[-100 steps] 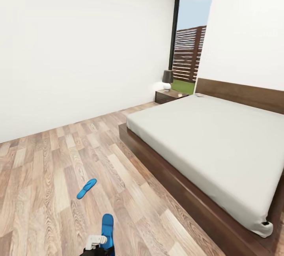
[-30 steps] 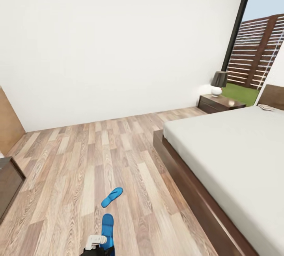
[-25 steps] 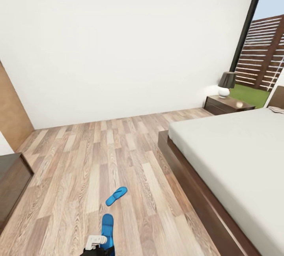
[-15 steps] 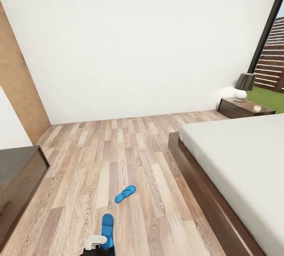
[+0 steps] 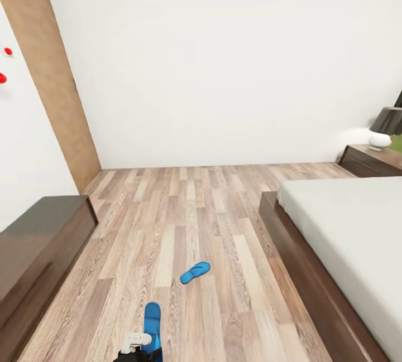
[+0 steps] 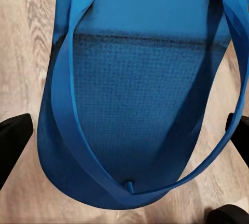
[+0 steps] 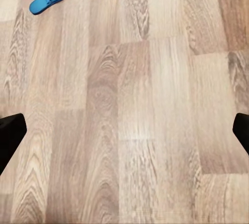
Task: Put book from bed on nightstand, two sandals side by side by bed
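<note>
Head view: our left gripper pinches one blue sandal at the lower edge, above the wood-plank floor; the left wrist view shows that sandal's sole and strap between the dark fingertips. The second sandal lies on the floor, near the bed. A nightstand stands beyond the bed. Our right gripper's fingertips are spread wide over bare planks

Head view faces the floor from above; right wrist view shares it, nearer
</note>
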